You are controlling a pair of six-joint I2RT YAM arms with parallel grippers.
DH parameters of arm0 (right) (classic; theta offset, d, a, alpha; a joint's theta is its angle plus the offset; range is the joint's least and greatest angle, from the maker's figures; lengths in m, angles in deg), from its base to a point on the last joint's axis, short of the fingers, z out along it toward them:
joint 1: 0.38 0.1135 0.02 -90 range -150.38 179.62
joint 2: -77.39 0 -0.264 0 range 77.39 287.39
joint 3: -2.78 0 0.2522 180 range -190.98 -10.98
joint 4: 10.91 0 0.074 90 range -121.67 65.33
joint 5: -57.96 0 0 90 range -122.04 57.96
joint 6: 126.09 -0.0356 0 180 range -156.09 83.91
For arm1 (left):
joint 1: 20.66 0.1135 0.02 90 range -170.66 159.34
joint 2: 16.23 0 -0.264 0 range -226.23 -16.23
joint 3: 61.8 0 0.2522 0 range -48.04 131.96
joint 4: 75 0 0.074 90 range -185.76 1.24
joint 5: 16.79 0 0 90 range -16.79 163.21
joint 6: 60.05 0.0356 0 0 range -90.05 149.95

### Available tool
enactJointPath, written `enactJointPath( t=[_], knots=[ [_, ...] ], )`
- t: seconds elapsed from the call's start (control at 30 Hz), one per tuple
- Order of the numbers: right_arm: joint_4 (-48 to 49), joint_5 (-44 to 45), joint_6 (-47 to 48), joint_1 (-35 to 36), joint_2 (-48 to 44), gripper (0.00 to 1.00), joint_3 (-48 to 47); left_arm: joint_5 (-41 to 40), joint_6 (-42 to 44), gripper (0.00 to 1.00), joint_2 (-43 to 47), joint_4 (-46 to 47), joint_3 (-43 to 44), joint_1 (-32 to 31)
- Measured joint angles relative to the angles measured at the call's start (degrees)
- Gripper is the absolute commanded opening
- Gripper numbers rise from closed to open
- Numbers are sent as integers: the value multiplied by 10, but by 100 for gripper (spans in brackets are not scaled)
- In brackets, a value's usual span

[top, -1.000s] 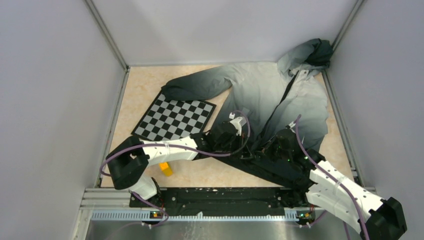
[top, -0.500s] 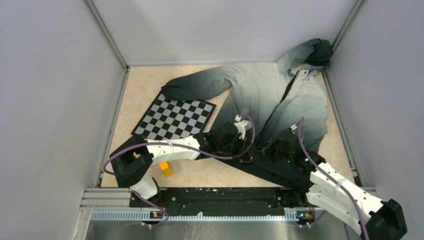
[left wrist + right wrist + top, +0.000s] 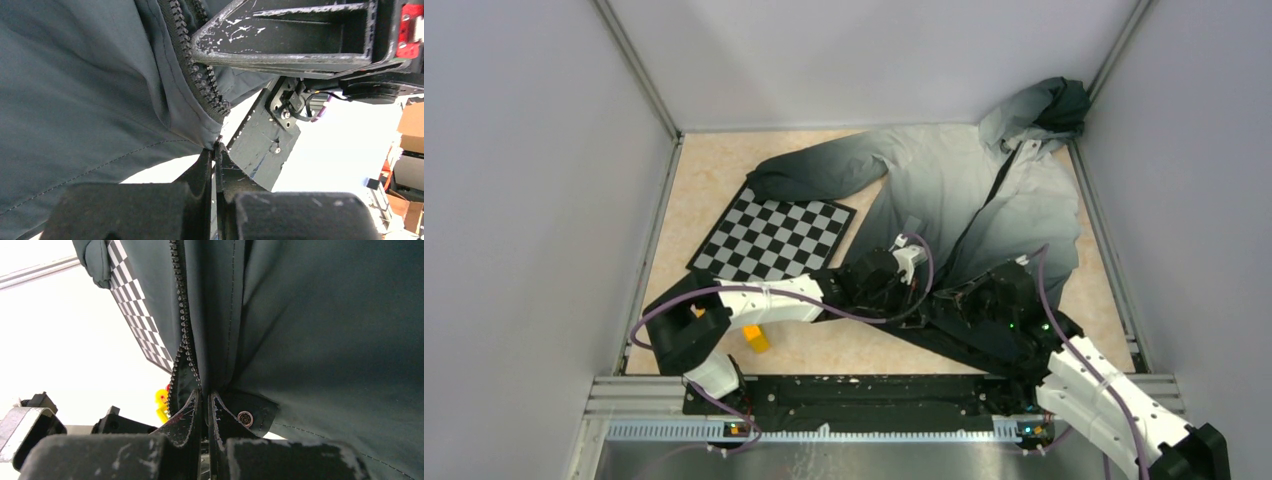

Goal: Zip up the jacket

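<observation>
Jacket: we see the jacket [image 3: 964,190] spread on the table [image 3: 714,170], far and to the right, pale grey at the top and black at the bottom edge nearest the arms.
Hood: the hood [image 3: 1049,105] is bunched in the far right corner.
Sleeve: 1 sleeve [image 3: 814,170] reaches left, past the far corner of the checkerboard [image 3: 774,238].
Zipper: the zipper [image 3: 179,300] runs dark down the front; we cannot tell how far it is closed.
Left gripper: the left gripper [image 3: 216,150] has its fingers pressed almost together, pinching the fabric corner just below the end of the teeth.
Right gripper: the right gripper [image 3: 205,399] shows only a thin slit between its fingers, clamped on the bottom edge at the zipper's foot, with a snap button [image 3: 245,417] just beside it.
The 2 grippers: near each other at the black bottom edge.
Yellow object: a small yellow object [image 3: 755,337] sits on the table by the left arm.
</observation>
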State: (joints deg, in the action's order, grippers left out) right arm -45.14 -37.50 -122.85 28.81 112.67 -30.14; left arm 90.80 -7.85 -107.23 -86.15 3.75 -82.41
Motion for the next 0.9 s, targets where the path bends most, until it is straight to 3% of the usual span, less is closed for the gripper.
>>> enactJointPath(
  t=[0.23,0.53,0.7,0.83,0.9],
  knots=[
    [7,-26,15,-5,19,0,6,0,15,0,6,-13,-5,1],
    [44,-55,169,-12,24,0,16,51,-10,45,34,18,-47,41],
    [52,-58,234,-12,-3,0,19,74,-29,63,54,69,-75,45],
    [58,-61,257,-12,7,0,19,87,-41,65,54,96,-86,45],
    [60,-63,261,-12,16,0,19,91,-43,61,52,107,-86,45]
  ],
)
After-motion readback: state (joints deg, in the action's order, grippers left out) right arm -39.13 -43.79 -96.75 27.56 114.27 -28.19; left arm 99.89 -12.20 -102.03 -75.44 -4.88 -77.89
